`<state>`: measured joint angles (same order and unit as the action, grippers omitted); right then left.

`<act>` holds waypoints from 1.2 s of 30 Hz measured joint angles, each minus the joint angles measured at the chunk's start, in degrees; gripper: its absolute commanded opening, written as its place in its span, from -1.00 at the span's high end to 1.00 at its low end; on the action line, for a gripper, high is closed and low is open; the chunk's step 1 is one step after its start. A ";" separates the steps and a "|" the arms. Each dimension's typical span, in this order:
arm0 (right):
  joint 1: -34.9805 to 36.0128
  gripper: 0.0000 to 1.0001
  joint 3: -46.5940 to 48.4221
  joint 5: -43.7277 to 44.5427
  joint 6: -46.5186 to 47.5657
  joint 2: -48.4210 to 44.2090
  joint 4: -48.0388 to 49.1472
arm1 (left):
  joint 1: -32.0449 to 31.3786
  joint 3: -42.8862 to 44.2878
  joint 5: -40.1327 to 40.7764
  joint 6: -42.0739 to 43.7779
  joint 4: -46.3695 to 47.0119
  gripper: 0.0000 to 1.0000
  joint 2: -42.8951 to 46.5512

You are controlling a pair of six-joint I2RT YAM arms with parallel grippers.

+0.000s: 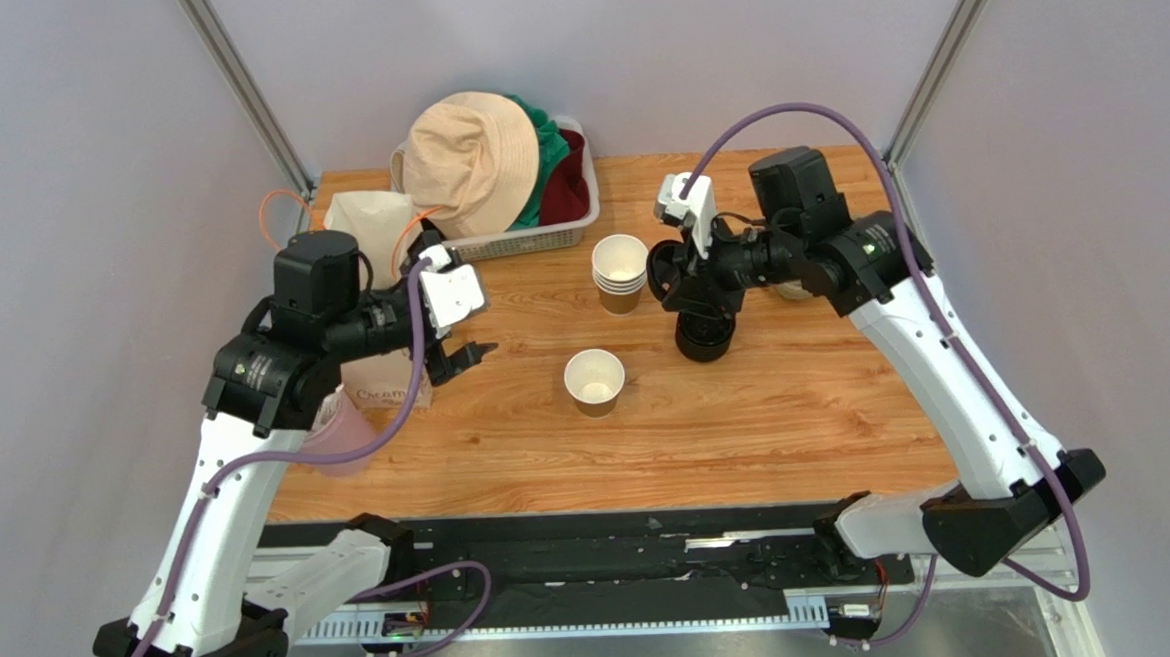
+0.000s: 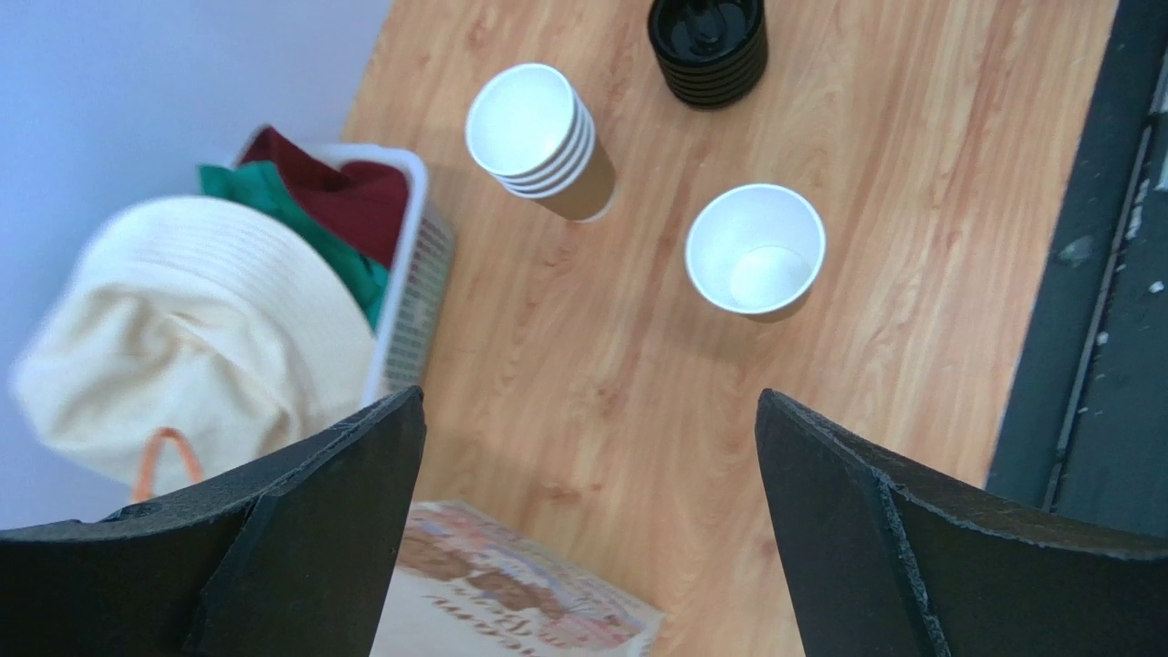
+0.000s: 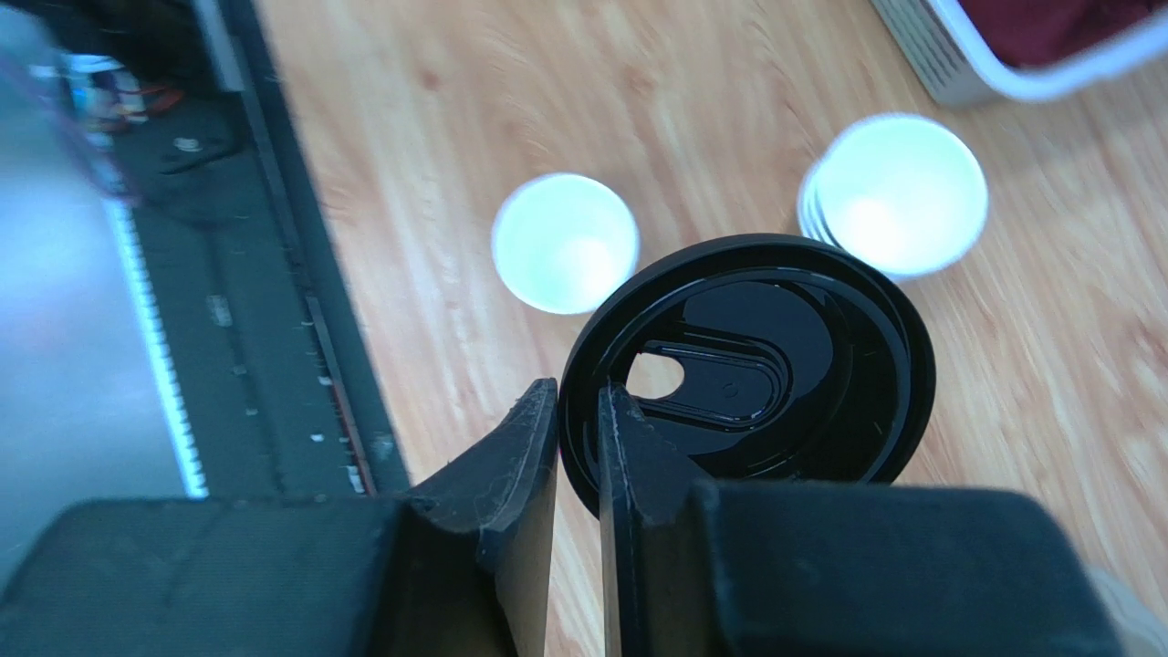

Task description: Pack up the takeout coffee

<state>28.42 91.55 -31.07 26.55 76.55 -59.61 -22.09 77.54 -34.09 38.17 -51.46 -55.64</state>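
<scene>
A single kraft-brown paper cup [image 1: 594, 376] with a white inside stands open on the wooden table, with no lid on it; it also shows in the left wrist view [image 2: 756, 251] and the right wrist view [image 3: 565, 242]. My right gripper [image 1: 695, 290] [image 3: 576, 397] is shut on the rim of a round black lid [image 3: 747, 363], right over the stack of black lids [image 1: 705, 337] [image 2: 708, 48]. My left gripper [image 1: 465, 358] [image 2: 590, 397] is open and empty, hovering left of the cup above a printed paper bag [image 2: 507, 589].
A stack of nested paper cups [image 1: 620, 271] [image 2: 535, 126] [image 3: 894, 192] stands behind the single cup. A white basket [image 1: 541, 238] with hats and cloth sits at the back. The paper bag [image 1: 384, 387] and a pink cup [image 1: 333, 432] are under the left arm.
</scene>
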 measured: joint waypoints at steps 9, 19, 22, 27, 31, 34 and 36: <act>0.00 0.63 7.34 -16.74 6.05 0.15 -13.42 | -1.01 4.72 0.85 28.06 -2.78 -0.98 5.66; 1.70 0.64 8.26 -26.88 14.93 -3.15 -17.25 | -12.76 -5.18 -9.31 40.54 6.58 -0.97 10.49; 2.43 0.66 6.23 -28.70 18.43 -5.90 -17.55 | -17.68 -7.82 -10.03 38.05 10.84 -0.98 6.71; 4.83 0.69 0.66 -29.05 24.15 -10.14 -17.70 | -22.64 -8.68 -10.80 30.80 19.02 -0.98 -1.07; 6.58 0.70 -4.26 -28.06 27.58 -13.07 -17.73 | -25.62 -6.62 -11.08 27.12 21.79 -0.98 -6.43; 7.02 0.70 -7.63 -26.97 29.99 -14.99 -17.75 | -27.26 -3.39 -11.50 24.96 23.28 -0.98 -9.92; 7.10 0.71 -9.40 -26.27 31.98 -15.98 -17.81 | -28.17 -1.75 -11.98 24.02 23.93 -0.98 -11.21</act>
<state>35.53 82.15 -57.34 58.52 60.58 -77.43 -50.26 75.79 -46.06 62.19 -27.53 -66.85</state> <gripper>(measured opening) 0.158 0.990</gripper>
